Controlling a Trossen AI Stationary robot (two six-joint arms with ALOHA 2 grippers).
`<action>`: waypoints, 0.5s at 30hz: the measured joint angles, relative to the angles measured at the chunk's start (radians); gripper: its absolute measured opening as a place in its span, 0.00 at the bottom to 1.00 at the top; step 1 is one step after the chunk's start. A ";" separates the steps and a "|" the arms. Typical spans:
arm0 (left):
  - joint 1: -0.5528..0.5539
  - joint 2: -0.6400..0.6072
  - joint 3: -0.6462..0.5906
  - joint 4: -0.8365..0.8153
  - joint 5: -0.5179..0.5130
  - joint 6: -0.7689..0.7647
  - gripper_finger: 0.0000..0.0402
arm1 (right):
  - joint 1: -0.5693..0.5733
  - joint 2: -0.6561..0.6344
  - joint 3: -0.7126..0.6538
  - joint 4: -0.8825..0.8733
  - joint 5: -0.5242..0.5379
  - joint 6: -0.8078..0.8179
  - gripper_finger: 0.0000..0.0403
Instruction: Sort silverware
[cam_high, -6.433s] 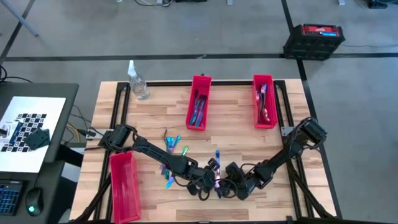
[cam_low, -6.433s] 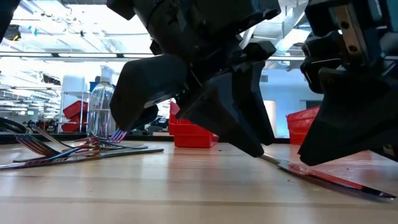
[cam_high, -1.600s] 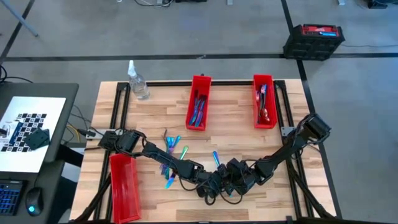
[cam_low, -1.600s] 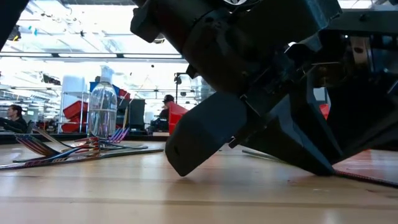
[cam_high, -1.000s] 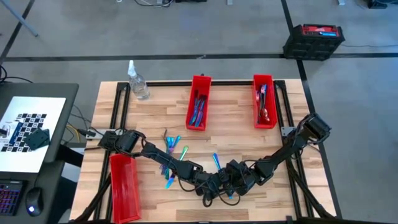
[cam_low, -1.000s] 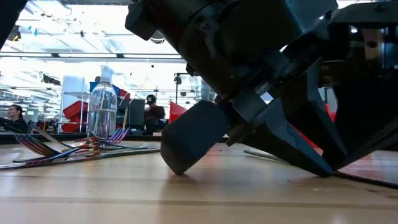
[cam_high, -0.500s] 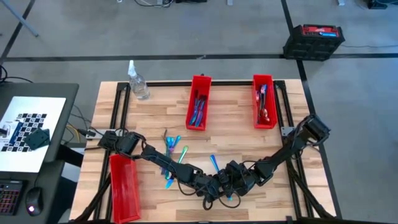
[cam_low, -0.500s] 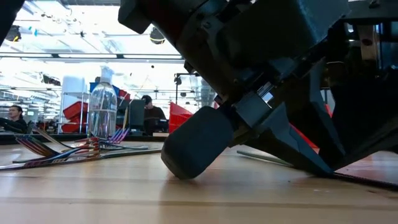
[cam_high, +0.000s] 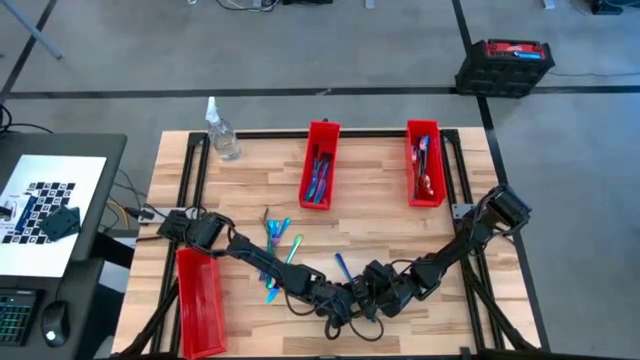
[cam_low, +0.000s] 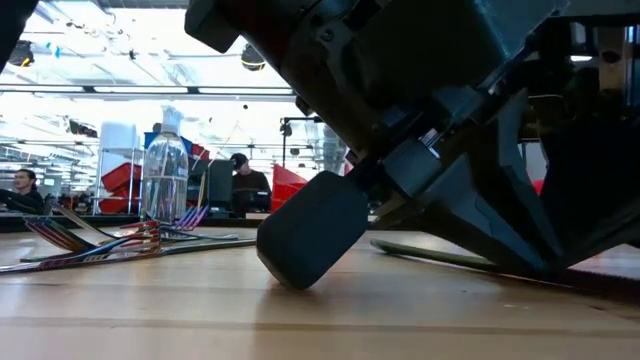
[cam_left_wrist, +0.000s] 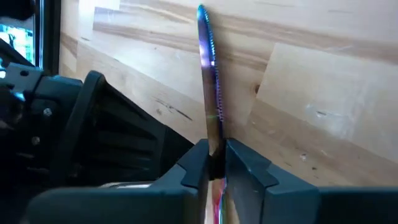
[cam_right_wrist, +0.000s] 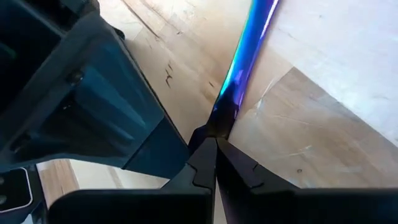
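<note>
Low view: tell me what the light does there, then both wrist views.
Low view: the bright room behind leaves the arms as dark silhouettes, and the bottle is backlit. Left wrist view: the knife in the left tool carries a purple sheen. Right wrist view: the same knife glares bright blue past the right tool.

I see dark arm bodies filling 12 to 3 o'clock; a knife (cam_low: 430, 255) is held between my grippers just above the bench (cam_low: 200, 310); silverware pile (cam_low: 110, 240) and bottle (cam_low: 165, 175) at 9.
</note>
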 joint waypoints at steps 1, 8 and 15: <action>0.000 0.000 0.000 0.005 0.002 0.007 0.05 | 0.004 0.000 0.000 0.003 0.002 0.007 0.00; 0.000 0.001 -0.001 0.034 0.065 0.026 0.02 | 0.025 0.004 -0.002 0.036 0.008 0.026 0.00; 0.000 0.002 -0.004 0.057 0.087 0.038 0.01 | 0.039 0.008 -0.002 0.052 0.026 0.044 0.00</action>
